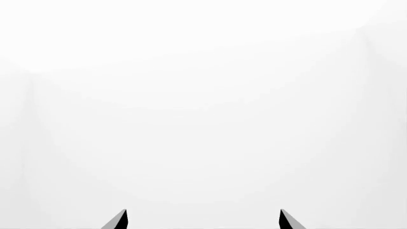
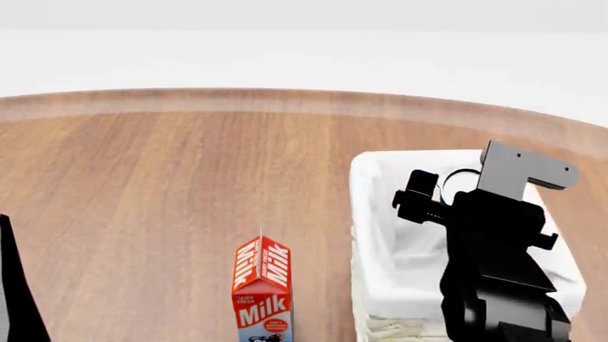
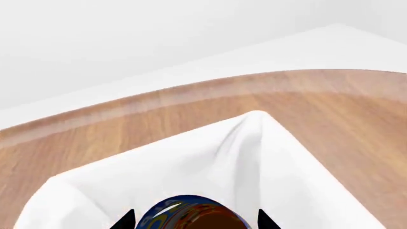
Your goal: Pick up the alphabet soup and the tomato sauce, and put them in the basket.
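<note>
The alphabet soup [image 3: 188, 209], a blue-labelled can, sits between the fingertips of my right gripper [image 3: 195, 220], which is shut on it. In the head view the right gripper [image 2: 445, 196] hangs over the inside of the basket [image 2: 380, 214], a cream wicker box with a white cloth lining [image 3: 210, 162]. The can's pale round top [image 2: 460, 184] shows just past the black hand. My left gripper [image 1: 203, 218] is open, its two tips wide apart with only blank white in front of them. The tomato sauce is out of view.
A red and white milk carton [image 2: 263, 292] stands on the wooden table [image 2: 171, 178] just left of the basket. The left arm [image 2: 14, 292] shows as a dark shape at the head view's lower left edge. The table's curved far edge [image 2: 285, 96] runs along the back.
</note>
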